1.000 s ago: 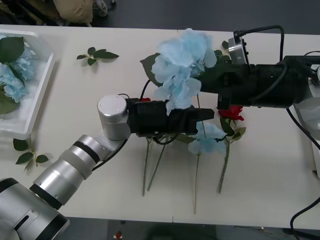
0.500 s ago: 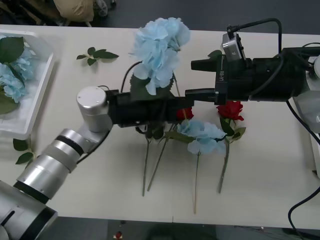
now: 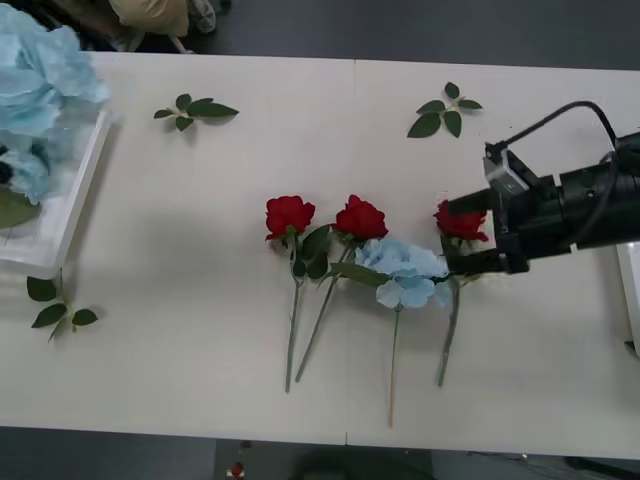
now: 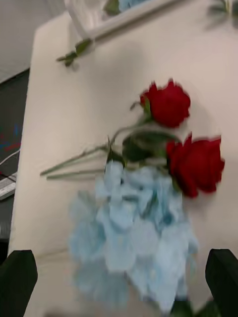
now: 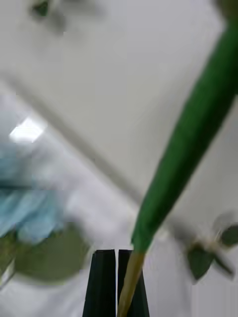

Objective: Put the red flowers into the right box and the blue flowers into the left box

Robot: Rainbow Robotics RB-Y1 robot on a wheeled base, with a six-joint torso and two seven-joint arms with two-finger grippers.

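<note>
Flowers lie in a row on our worktop (image 3: 200, 260). We see three red flowers: one (image 3: 289, 215) on the left, one (image 3: 360, 217) in the middle and one (image 3: 461, 222) on the right. A blue flower (image 3: 405, 272) lies between the middle rose and the right rose, and its head touches the middle rose's leaves. All the stems point toward us.

Our right hand (image 3: 446, 235) is low over the worktop, right at the right rose. Its two black fingers (image 4: 19, 277) are spread wide apart and hold nothing. From its wrist we look over the blue flower at the two other roses.

Our left hand (image 5: 115, 277) has its fingers pressed together on a green stem (image 5: 183, 153). A big blue flower head (image 3: 40, 70) hangs over the left box (image 3: 75, 200), at the far left of the worktop. More blue flowers (image 3: 20, 170) lie in that box.

The right box (image 3: 630, 300) shows its edge at the far right.

Loose leaf sprigs (image 3: 195, 108) lie on the worktop too
</note>
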